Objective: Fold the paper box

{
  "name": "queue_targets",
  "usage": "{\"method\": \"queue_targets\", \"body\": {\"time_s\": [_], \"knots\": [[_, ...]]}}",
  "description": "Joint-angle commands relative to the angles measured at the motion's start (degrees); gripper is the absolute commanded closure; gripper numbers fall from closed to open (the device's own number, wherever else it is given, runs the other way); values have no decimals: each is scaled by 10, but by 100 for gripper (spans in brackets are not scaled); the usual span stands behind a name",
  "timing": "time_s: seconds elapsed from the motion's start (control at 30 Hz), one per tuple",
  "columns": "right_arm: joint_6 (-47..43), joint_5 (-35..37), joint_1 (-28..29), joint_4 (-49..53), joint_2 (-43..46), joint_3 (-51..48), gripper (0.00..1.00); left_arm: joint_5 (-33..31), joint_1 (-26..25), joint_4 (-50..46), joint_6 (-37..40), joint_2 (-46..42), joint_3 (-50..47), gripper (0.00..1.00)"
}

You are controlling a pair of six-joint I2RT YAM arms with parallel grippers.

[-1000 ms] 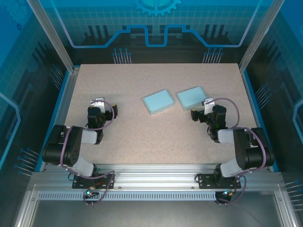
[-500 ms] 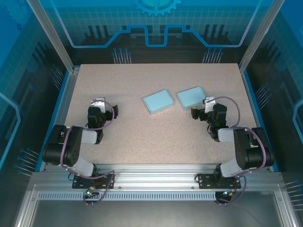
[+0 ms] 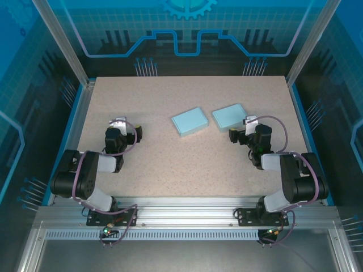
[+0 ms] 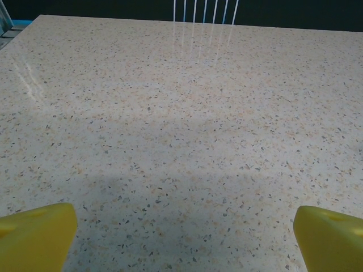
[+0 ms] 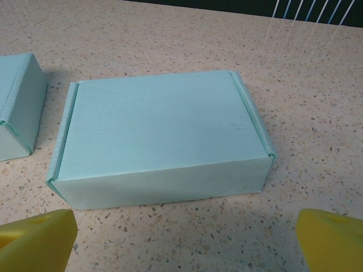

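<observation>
Two closed light-blue paper boxes lie flat in the middle of the table, one (image 3: 190, 121) left of the other (image 3: 229, 117). My right gripper (image 3: 244, 129) sits low just in front of the right-hand box. In the right wrist view that box (image 5: 159, 141) lies a short way ahead of the open right gripper (image 5: 184, 243), whose yellow fingertips (image 5: 37, 241) stand wide apart with nothing between them. The other box's end (image 5: 20, 107) shows at the left edge. My left gripper (image 3: 126, 129) rests over bare table on the left, open (image 4: 182, 238) and holding nothing.
The speckled beige table (image 3: 187, 164) is ringed by a blue rim and aluminium posts (image 3: 59, 39). Both arm bases sit at the near edge (image 3: 181, 207). Bare tabletop stretches ahead of the left gripper to the far edge (image 4: 170, 20).
</observation>
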State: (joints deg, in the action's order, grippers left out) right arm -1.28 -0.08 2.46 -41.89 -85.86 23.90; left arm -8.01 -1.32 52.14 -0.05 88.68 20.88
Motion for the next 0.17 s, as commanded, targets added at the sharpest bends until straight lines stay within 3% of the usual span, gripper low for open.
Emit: {"method": "queue_targets", "body": {"time_s": [0.0, 0.13], "knots": [[7, 1, -1, -9, -3, 10, 0, 14, 3, -1, 1, 0, 13, 1], [7, 0, -1, -9, -3, 10, 0, 14, 3, -1, 2, 1, 13, 1]]}}
